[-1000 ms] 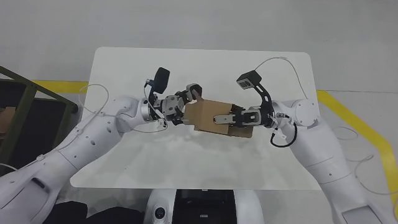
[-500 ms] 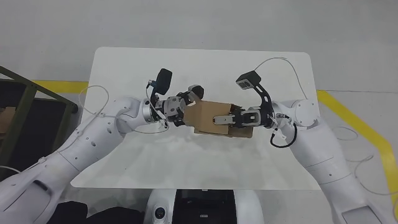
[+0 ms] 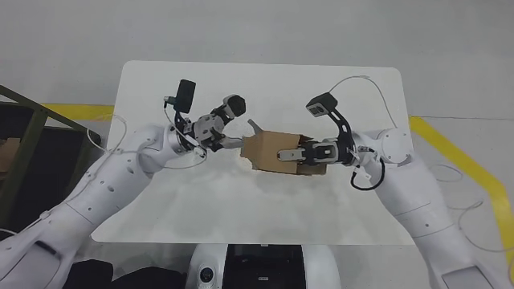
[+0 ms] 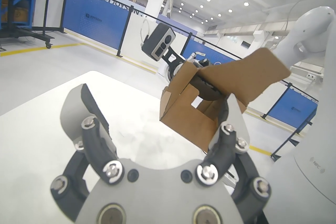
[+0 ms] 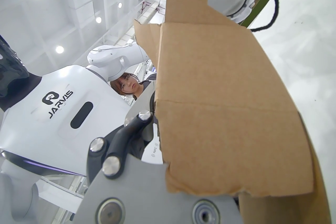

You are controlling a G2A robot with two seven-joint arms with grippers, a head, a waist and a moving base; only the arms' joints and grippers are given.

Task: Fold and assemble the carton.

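Left hand (image 3: 242, 119) has drawn back from the brown cardboard carton (image 3: 277, 146), wide open and empty; my right hand (image 3: 293, 154) stays clamped on it, its end flaps still unfolded.

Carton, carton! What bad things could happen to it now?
1. Only the right pincer holds the carton, by one wall, so it might twist or slip out.
2. The left pincer is open, with one finger right beside the carton's edge. It could bump or crush the cardboard.
3. One flap sticks up unfolded and may flop the wrong way.
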